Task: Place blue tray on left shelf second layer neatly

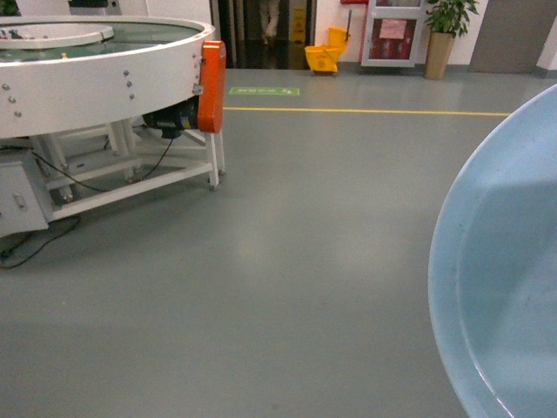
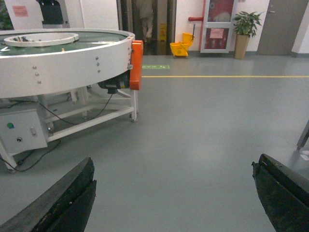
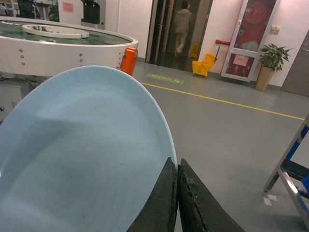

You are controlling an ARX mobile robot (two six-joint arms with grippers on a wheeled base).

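— Pale blue and glossy, that round tray (image 3: 82,154): where is it sitting right now?

— It is held up off the floor by the right gripper (image 3: 177,203), whose two dark fingers are pinched together on the tray's near right rim. In the head view the same tray fills the near right corner, tilted, with its raised edge curving upward.

— Anything lying in it?

— Only a few faint specks on the inner surface.

— And the left gripper (image 2: 176,198)?

— Spread wide, with nothing between its fingers; one black finger (image 2: 63,203) shows at the near left and the other at the near right, with bare grey floor (image 2: 193,145) between them.

— What else is around?

— A big white round table (image 1: 104,65) stands far left with an orange guard (image 1: 211,85) on its edge and a white ring on top. A yellow mop bucket (image 1: 325,57) sits by the far wall near a potted plant (image 1: 446,30). A steel rack leg (image 3: 285,159) shows at the right of the right wrist view, near a yellow floor line (image 1: 365,111).
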